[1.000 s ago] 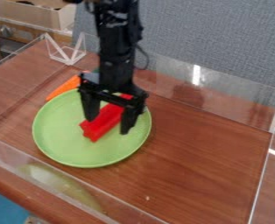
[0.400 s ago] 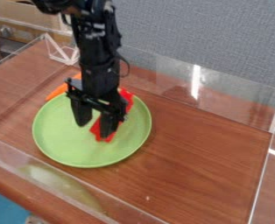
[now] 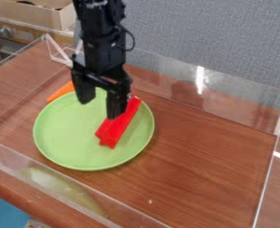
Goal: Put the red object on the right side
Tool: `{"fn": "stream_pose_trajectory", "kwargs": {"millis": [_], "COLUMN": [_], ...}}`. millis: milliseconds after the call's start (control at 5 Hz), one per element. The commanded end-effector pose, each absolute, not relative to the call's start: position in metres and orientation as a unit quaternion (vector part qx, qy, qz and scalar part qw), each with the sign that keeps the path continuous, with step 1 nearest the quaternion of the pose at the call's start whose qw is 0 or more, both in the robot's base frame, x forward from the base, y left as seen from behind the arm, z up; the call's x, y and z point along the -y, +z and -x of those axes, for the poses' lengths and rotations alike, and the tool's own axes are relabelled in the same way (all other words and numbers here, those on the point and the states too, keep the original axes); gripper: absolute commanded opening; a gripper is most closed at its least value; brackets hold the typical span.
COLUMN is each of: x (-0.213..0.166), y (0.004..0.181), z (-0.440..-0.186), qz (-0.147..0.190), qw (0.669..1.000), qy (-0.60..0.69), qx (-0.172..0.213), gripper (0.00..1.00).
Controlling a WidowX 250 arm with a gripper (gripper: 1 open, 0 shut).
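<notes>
The red object (image 3: 116, 125), a bright red elongated block, lies slanted on the right part of the green plate (image 3: 59, 134), its upper end near the plate's right rim. My gripper (image 3: 97, 101) points down over the plate's upper middle, just left of the block, with its jaws open and nothing between them. The right black fingertip (image 3: 114, 109) stands close to the block's upper end; I cannot tell whether it touches. The left fingertip (image 3: 80, 96) hangs over the plate's far rim.
An orange carrot (image 3: 61, 92) peeks out behind the plate's left rim. Low clear plastic walls (image 3: 202, 85) ring the wooden table (image 3: 214, 169). Cardboard boxes (image 3: 29, 16) stand at the back left.
My gripper straddled the block, closed partly and shifted left, then opened and rose. The block now lies free and slanted on the plate's right part.
</notes>
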State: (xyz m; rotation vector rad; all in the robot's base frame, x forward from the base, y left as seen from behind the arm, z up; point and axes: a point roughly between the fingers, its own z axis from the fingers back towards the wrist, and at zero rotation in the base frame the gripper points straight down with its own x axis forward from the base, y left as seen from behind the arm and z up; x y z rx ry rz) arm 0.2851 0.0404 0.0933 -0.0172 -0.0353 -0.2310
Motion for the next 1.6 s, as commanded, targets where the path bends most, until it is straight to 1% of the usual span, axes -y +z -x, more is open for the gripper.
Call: {"fn": "stream_pose_trajectory", "kwargs": {"millis": [0, 400, 600, 1000, 1400], "x": [-0.046, -0.051, -0.056, -0.064, -0.048], "y": [0.103, 0.074, 0.062, 0.058, 0.053], "z": [-0.297, -0.299, -0.304, -0.312, -0.325], "qz": [0.006, 0.013, 0.014, 0.007, 0.003], "qw": [0.989, 0.989, 0.99, 0.993, 0.994], "qy": [-0.142, -0.146, -0.135, -0.112, -0.1], "qx": [0.036, 0.027, 0.026, 0.035, 0.043], "gripper": [1.0, 1.0, 1.0, 1.0, 1.0]}}
